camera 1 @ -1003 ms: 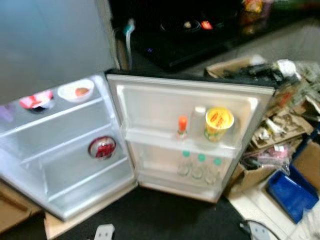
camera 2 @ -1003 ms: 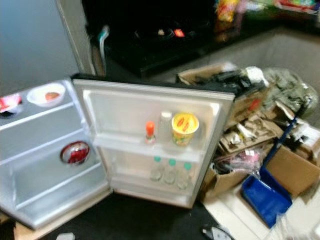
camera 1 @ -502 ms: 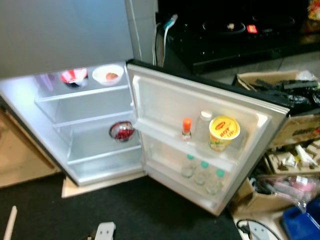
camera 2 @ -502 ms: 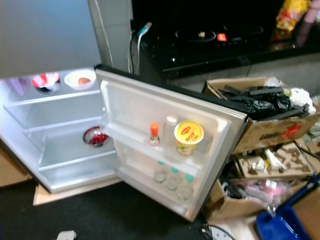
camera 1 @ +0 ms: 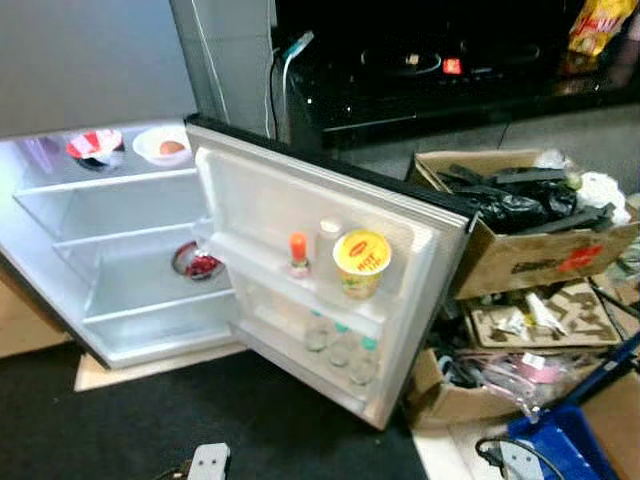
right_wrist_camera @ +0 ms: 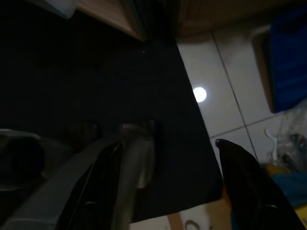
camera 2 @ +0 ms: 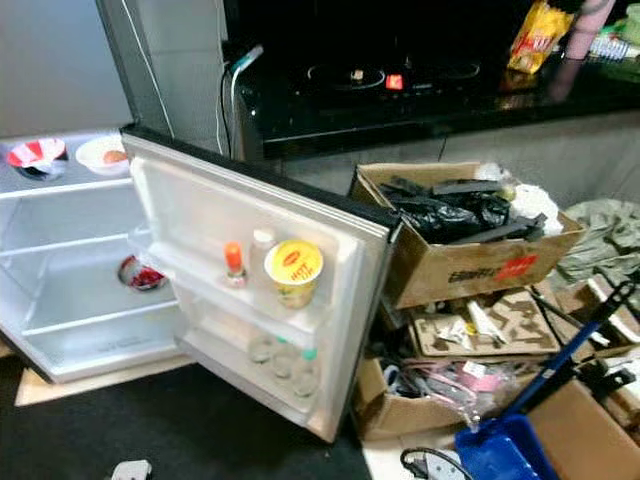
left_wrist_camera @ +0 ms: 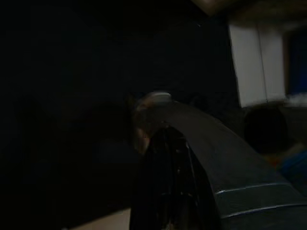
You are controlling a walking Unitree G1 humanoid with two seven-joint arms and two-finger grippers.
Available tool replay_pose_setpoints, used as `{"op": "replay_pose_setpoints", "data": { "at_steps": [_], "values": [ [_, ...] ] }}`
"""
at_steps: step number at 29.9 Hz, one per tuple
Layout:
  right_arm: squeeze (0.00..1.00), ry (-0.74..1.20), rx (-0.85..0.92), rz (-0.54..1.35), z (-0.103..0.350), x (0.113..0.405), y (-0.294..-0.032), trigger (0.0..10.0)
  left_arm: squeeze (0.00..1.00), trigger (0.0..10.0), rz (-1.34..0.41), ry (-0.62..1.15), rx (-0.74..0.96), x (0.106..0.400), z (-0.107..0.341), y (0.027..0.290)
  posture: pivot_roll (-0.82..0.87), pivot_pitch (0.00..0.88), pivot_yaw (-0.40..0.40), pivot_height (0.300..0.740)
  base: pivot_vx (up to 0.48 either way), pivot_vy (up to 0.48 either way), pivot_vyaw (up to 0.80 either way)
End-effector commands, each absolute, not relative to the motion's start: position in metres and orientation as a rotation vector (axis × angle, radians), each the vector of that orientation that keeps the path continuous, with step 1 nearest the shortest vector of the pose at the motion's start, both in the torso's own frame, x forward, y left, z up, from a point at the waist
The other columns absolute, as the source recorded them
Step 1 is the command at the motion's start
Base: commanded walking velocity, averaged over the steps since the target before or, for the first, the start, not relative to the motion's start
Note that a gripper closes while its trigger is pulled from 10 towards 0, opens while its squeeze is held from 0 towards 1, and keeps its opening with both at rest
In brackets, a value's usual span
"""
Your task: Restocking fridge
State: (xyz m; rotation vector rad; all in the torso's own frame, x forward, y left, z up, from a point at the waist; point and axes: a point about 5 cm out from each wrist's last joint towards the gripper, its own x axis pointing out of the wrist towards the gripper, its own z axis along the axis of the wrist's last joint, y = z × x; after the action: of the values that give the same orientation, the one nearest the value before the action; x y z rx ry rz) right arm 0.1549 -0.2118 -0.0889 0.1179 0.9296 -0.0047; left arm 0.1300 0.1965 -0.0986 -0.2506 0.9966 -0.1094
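Head views slightly soft, white open mini fridge interior (camera 1: pixel 120 250) glowing bright, dark glossy black countertop (camera 2: pixel 400 90) murky. Left wrist view nearly pitch black. Right wrist: round glare spot on white floor tile (right_wrist_camera: pixel 200 94).

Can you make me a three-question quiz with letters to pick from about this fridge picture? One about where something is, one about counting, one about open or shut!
1. Where is the yellow cup?
A. on the door shelf
B. on the floor
C. on the fridge's top shelf

2. How many green-capped bottles stand in the lower door rack?
A. one
B. three
C. six

3. Is the fridge door open or shut?
A. shut
B. half shut
C. wide open

Answers:
1. A, it sits on the door's upper shelf beside the orange-capped bottle.
2. B, three green caps line up in a row.
3. C, the door is swung out, so the inside shelves and the white bowl on top show.
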Motion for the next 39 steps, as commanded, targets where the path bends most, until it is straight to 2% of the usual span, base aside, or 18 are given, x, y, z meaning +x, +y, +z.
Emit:
{"op": "replay_pose_setpoints", "data": {
  "at_steps": [1, 7, 10, 11, 13, 15, 16, 19, 27, 28, 30, 31, 36, 39],
  "values": [
    [0.00, 0.920, 0.111, -0.005, -0.088, 0.156, -0.213, 10.0, 0.00, 10.0, -0.106, 1.016, -0.254, 0.125, -0.101, 0.197, -0.03, 0.076, -0.005, 0.740, 0.000, 0.000, 0.00],
    [0.00, 0.853, 0.070, 0.023, -0.079, 0.175, -0.214, 10.0, 0.00, 10.0, -0.107, 1.018, -0.262, 0.124, -0.101, 0.196, -0.03, 0.077, -0.004, 0.740, 0.000, 0.000, 0.00],
    [0.00, 0.806, 0.051, 0.038, -0.071, 0.189, -0.215, 10.0, 0.00, 10.0, -0.106, 1.021, -0.263, 0.123, -0.101, 0.196, -0.03, 0.077, -0.004, 0.740, 0.000, 0.000, 0.00],
    [0.00, 0.745, 0.016, 0.070, -0.061, 0.206, -0.215, 10.0, 0.00, 10.0, -0.106, 1.023, -0.264, 0.122, -0.101, 0.196, -0.03, 0.077, -0.004, 0.740, 0.000, 0.000, 0.00],
    [0.00, 0.727, 0.008, 0.078, -0.058, 0.211, -0.215, 10.0, 0.00, 10.0, -0.106, 1.023, -0.263, 0.122, -0.101, 0.196, -0.03, 0.077, -0.004, 0.740, 0.000, 0.000, 0.00],
    [0.00, 0.625, 0.040, 0.056, -0.039, 0.237, -0.220, 10.0, 0.00, 10.0, -0.107, 1.021, -0.265, 0.122, -0.101, 0.195, -0.03, 0.079, -0.005, 0.740, 0.000, 0.000, 0.00],
    [0.00, 0.625, 0.040, 0.056, -0.039, 0.237, -0.220, 10.0, 0.00, 10.0, -0.107, 1.021, -0.265, 0.122, -0.101, 0.195, -0.03, 0.079, -0.005, 0.740, 0.000, 0.000, 0.00],
    [0.00, 0.484, 0.105, -0.001, -0.010, 0.269, -0.231, 10.0, 0.00, 10.0, -0.108, 1.018, -0.267, 0.123, -0.101, 0.195, -0.03, 0.080, -0.006, 0.740, 0.000, 0.000, 0.00],
    [0.00, 0.249, 0.202, -0.139, 0.043, 0.308, -0.261, 10.0, 0.00, 10.0, -0.103, 1.025, -0.271, 0.119, -0.102, 0.195, -0.03, 0.084, -0.011, 0.740, 0.000, 0.000, 0.00],
    [0.00, 0.188, 0.227, -0.143, 0.055, 0.316, -0.264, 1.6, 0.00, 10.0, -0.103, 1.028, -0.272, 0.118, -0.103, 0.195, -0.03, 0.084, -0.011, 0.740, 0.000, 0.000, 0.00],
    [0.00, 0.188, 0.227, -0.143, 0.055, 0.316, -0.264, 1.6, 0.00, 10.0, -0.103, 1.028, -0.272, 0.118, -0.103, 0.195, -0.03, 0.084, -0.011, 0.740, 0.000, 0.000, 0.00],
    [0.00, 0.154, 0.241, -0.151, 0.061, 0.319, -0.267, 0.0, 0.00, 10.0, -0.104, 1.029, -0.273, 0.118, -0.103, 0.195, -0.03, 0.084, -0.013, 0.740, 0.000, 0.000, 0.00],
    [0.00, 0.019, 0.330, -0.190, 0.090, 0.333, -0.277, 0.0, 0.00, 10.0, -0.106, 1.024, -0.281, 0.119, -0.102, 0.193, -0.02, 0.086, -0.014, 0.740, 0.000, 0.000, 0.00],
    [0.00, -0.043, 0.355, -0.130, 0.105, 0.342, -0.273, 0.0, 0.00, 10.0, -0.108, 1.023, -0.282, 0.119, -0.102, 0.193, -0.02, 0.086, -0.014, 0.740, 0.000, 0.000, 0.00]
  ]
}}
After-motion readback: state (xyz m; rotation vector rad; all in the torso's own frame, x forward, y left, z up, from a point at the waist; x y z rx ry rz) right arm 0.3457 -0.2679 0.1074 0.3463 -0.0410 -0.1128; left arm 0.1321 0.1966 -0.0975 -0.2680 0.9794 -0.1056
